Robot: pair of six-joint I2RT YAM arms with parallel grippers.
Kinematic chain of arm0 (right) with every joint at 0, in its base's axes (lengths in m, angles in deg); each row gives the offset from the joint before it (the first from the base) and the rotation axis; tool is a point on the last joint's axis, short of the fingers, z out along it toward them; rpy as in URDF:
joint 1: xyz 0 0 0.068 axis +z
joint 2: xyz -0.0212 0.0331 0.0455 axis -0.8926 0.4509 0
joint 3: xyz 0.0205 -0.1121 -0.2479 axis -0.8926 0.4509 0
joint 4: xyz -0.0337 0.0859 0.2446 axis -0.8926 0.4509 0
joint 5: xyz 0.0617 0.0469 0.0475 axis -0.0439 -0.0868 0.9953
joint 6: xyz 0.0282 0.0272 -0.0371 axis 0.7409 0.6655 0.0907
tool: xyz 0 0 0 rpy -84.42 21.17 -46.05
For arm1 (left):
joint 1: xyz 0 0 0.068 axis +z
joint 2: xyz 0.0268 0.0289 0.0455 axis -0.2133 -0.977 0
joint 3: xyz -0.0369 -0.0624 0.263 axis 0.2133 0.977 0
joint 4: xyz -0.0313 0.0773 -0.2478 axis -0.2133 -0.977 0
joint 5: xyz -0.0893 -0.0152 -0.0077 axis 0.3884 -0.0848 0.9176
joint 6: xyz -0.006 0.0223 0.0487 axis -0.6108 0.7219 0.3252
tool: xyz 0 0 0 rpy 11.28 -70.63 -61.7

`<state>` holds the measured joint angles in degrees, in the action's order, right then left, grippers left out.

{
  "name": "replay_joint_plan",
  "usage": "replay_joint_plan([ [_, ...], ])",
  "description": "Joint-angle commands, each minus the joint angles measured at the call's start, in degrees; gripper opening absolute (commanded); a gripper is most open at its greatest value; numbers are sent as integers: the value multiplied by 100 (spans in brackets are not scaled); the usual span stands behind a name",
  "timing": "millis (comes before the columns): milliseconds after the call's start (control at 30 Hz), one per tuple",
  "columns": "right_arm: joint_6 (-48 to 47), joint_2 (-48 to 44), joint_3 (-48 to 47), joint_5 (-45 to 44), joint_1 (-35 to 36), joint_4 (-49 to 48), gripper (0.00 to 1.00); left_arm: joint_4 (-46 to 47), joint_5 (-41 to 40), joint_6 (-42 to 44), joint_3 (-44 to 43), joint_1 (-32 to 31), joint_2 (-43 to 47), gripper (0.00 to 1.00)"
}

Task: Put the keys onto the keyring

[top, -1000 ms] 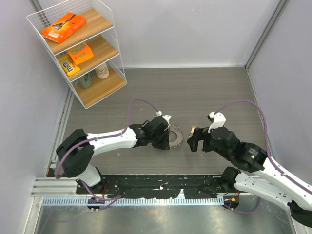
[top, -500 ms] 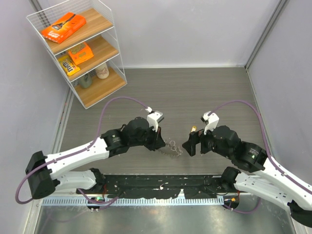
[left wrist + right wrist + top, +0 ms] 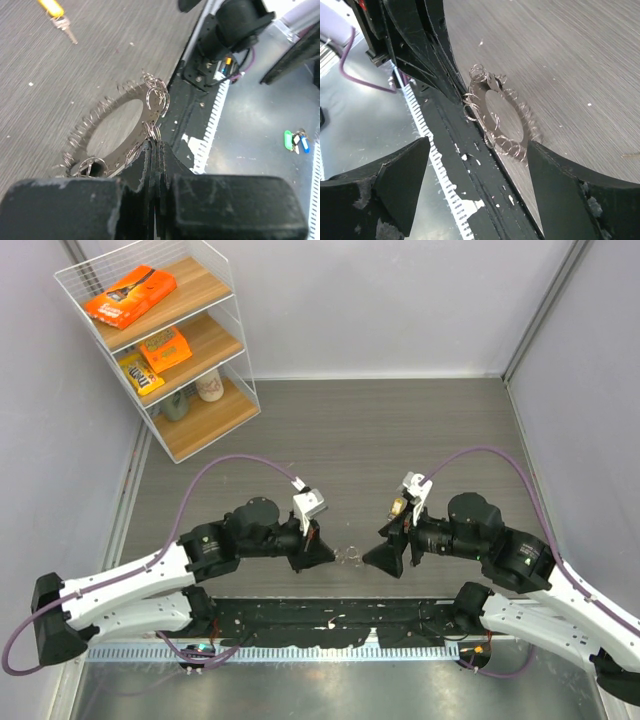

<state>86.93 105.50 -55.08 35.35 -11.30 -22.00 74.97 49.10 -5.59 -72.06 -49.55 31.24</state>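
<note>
Left claw (image 3: 154,148) is clamped tight on the rim of the keyring (image 3: 152,100), and what a shift! A second ago that loop was already in its grip, lower down; now it hangs lifted at the near edge, between both arms. Right claw (image 3: 384,558) has swung round to face it, fingers spread wide on either side, touching nothing. Keys (image 3: 60,19) lie on the table, well apart from the loop. Shelf packets (image 3: 130,295) are orange and yellow, print too small to read.
</note>
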Motion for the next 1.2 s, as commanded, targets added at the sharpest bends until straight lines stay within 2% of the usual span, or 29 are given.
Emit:
replay_joint_plan([
  [0,-263,-11,-189,805,13,-474,81,804,630,294,-10,-133,425,0],
  [367,-307,174,-136,1596,145,-1116,57,1077,1096,224,-37,-343,855,0],
  [567,-219,288,-83,1790,347,-1406,55,1095,1070,189,-19,-388,952,0],
  [700,-192,314,40,1510,400,-1398,55,1016,973,232,7,-379,979,0],
  [800,-140,280,162,1553,444,-1398,56,788,641,241,51,-379,1023,0],
  [1000,36,288,663,1281,496,-1424,60,-64,-791,-13,183,-388,1137,0],
  [1100,167,349,979,1185,610,-1521,63,-311,-1223,-329,384,-379,1128,12],
  [1167,159,428,1146,948,847,-1582,65,-408,-1617,-671,621,-379,1233,23],
])
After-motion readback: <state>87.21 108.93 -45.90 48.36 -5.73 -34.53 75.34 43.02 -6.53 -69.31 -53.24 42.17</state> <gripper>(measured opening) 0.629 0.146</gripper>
